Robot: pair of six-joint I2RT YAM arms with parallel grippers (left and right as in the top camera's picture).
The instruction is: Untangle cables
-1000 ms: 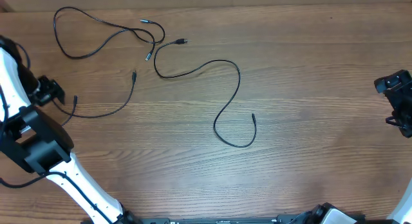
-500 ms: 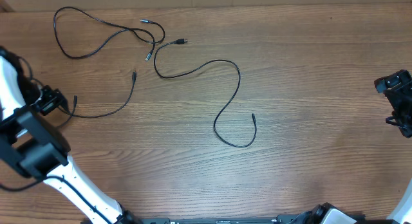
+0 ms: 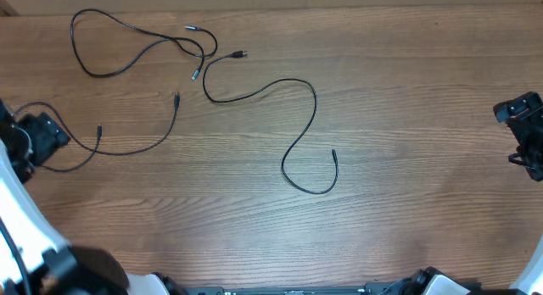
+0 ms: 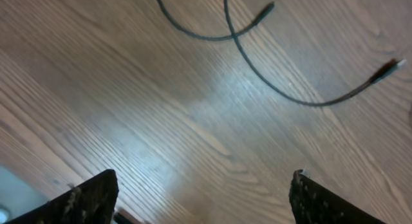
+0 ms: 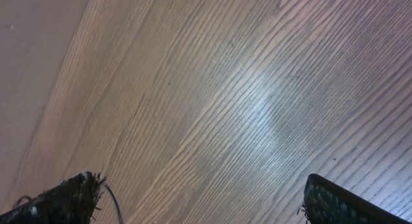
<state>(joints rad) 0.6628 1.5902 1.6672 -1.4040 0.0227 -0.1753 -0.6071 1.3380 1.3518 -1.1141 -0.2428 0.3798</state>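
One wooden table (image 3: pixel 407 117) first; filled the overhead view from edge to edge. Next by size, met the white left arm (image 3: pixel 19 219) along the near-left edge. Found the left gripper (image 4: pixel 205 182) at the left edge, with jaws spread wide over bare wood and gripping nothing (with two plug tips of thin cord beyond the fingers in its wrist view). Found the right gripper (image 5: pixel 198 182) at the right edge, with jaws equally wide and empty, well apart from every cord. Counted three cables (image 3: pixel 315 100) flat on the table: a looped one (image 3: pixel 103 75) at the far left, an S-shaped one (image 3: pixel 283 166) through the middle, a short curved one (image 3: pixel 136 151) nearest the left gripper. Could not tell whether the looped and S-shaped ends touched.
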